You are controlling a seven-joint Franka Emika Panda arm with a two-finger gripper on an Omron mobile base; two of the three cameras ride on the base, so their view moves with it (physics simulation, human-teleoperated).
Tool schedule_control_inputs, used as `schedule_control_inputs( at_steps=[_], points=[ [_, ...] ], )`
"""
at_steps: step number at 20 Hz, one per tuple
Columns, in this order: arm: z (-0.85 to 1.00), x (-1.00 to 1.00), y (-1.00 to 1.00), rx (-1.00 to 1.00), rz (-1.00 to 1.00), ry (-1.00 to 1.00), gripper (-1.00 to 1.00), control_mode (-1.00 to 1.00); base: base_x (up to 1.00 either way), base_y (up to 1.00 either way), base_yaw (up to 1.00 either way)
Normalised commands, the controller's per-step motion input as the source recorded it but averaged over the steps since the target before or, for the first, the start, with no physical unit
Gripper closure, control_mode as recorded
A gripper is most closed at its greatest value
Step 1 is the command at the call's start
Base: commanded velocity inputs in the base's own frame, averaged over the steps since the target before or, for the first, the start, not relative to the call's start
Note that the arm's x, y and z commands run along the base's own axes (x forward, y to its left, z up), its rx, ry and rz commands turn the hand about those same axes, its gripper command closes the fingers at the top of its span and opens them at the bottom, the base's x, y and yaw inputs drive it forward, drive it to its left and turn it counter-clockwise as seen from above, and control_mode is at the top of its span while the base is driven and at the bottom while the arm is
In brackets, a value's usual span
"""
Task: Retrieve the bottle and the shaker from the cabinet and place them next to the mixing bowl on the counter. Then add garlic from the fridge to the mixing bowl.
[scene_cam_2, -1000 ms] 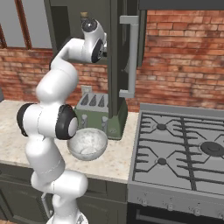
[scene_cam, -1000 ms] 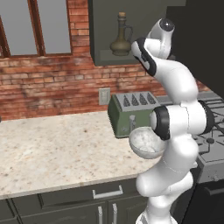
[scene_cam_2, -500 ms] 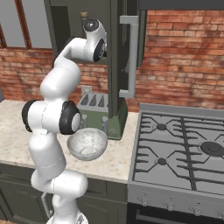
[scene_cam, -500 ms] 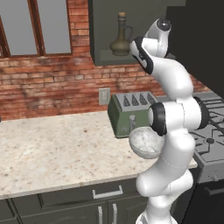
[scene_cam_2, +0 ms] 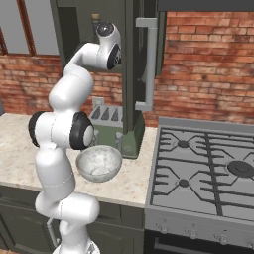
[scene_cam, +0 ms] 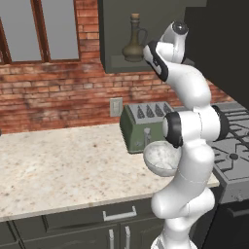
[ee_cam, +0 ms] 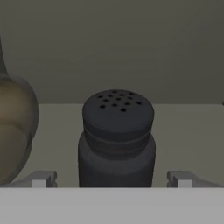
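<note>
- As seen from the hand, the shaker (ee_cam: 116,139) stands upright dead ahead, centred between the spread, empty claw (ee_cam: 112,179) fingers.
- The bottle (ee_cam: 15,131) stands just left.

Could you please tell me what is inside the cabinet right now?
The cabinet holds the bottle and, in the hand view, the shaker beside it on the shelf, between the open pincer tips. The arm covers the cabinet's right part in the left base view.

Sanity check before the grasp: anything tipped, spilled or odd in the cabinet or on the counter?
Nothing stands out. The shaker stands upright on the cabinet shelf, centred between the open hand's fingertips, with the bottle upright beside it. The mixing bowl sits level on the counter by the toaster.
</note>
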Motion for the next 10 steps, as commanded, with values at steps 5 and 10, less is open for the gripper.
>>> schedule_control_inputs(
  at_steps=[5,10],
  points=[
    [0.00,0.00,0.02,0.00,0.00,0.00,1.00,-1.00,0.00,0.00,0.00],
    [0.00,0.00,0.00,0.00,0.00,0.00,1.00,-1.00,0.00,0.00,0.00]
  ],
)
